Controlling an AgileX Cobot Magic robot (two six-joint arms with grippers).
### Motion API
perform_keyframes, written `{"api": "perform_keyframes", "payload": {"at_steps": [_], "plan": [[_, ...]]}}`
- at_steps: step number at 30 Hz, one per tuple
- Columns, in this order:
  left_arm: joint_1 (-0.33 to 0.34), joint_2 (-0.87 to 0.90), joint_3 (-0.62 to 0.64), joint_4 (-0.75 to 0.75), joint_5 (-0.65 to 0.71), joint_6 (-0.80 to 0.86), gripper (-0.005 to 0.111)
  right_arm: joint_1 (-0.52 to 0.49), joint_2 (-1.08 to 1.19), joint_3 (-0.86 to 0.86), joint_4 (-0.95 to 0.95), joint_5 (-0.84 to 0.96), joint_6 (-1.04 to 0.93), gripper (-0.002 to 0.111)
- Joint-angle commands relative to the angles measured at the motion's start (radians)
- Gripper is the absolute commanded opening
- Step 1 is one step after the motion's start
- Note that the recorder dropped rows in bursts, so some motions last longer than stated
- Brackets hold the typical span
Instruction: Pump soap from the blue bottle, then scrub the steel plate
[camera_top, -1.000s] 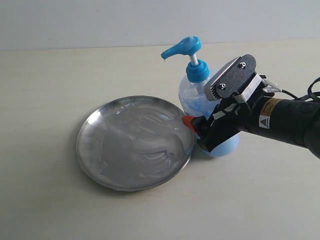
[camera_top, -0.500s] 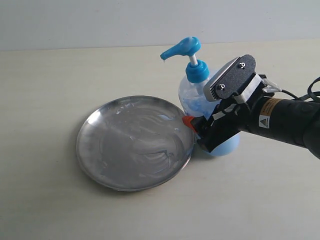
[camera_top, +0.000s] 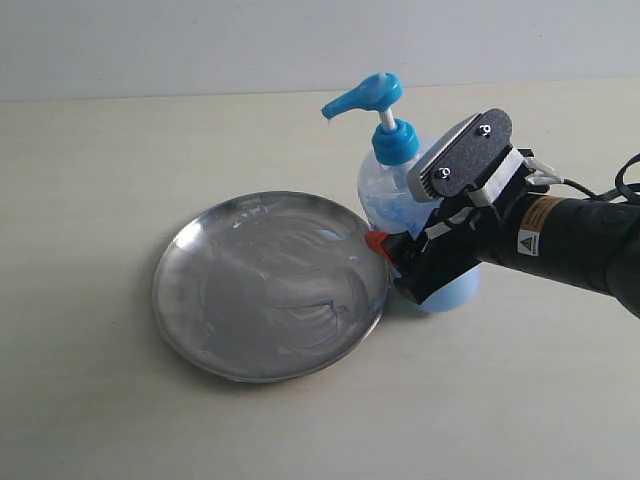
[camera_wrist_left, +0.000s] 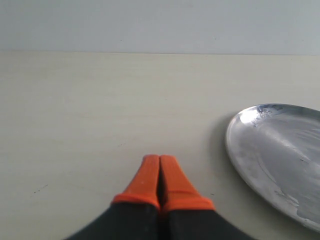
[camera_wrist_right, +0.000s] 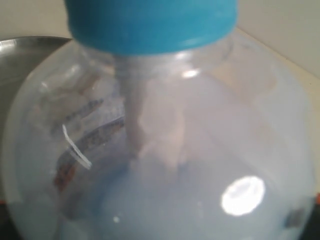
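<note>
The steel plate (camera_top: 270, 290) lies lower left of centre, with the blue bottle (camera_top: 385, 195) just beside its right rim. Your right gripper (camera_top: 410, 262) brackets the bottle, but I cannot tell if it's clamped. Your left gripper (camera_wrist_left: 160, 170) is closed and empty. A loose hold could tip the bottle, and 1 pump could send soap (camera_wrist_right: 165, 200) past the plate.

Clear bottle (camera_top: 385, 195) with bright blue pump (camera_top: 365, 97), light blue soap (camera_top: 455, 290), streaky silver-grey plate (camera_top: 270, 290), orange fingertips (camera_wrist_left: 147, 177) on black left gripper (camera_wrist_left: 160, 167), cream table (camera_top: 100, 150).
</note>
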Motion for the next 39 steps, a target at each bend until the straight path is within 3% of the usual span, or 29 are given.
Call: {"api": "perform_keyframes", "payload": {"at_steps": [1,12,33,39], "plan": [[0.003,-0.006,0.003,0.004,-0.009,-0.004,0.000,0.000,-0.021,-0.017,0.016,-0.064,-0.016,0.000],[0.003,-0.006,-0.007,0.008,-0.001,-0.004,0.000,0.000,-0.021,-0.017,0.085,-0.095,-0.062,0.000],[-0.001,0.309,-0.373,-0.050,-0.001,-0.004,0.000,0.000,0.038,-0.017,0.171,-0.213,-0.163,0.000],[-0.036,0.392,-0.460,-0.067,-0.001,-0.004,0.000,0.000,0.039,-0.017,0.163,-0.239,-0.163,0.000]]}}
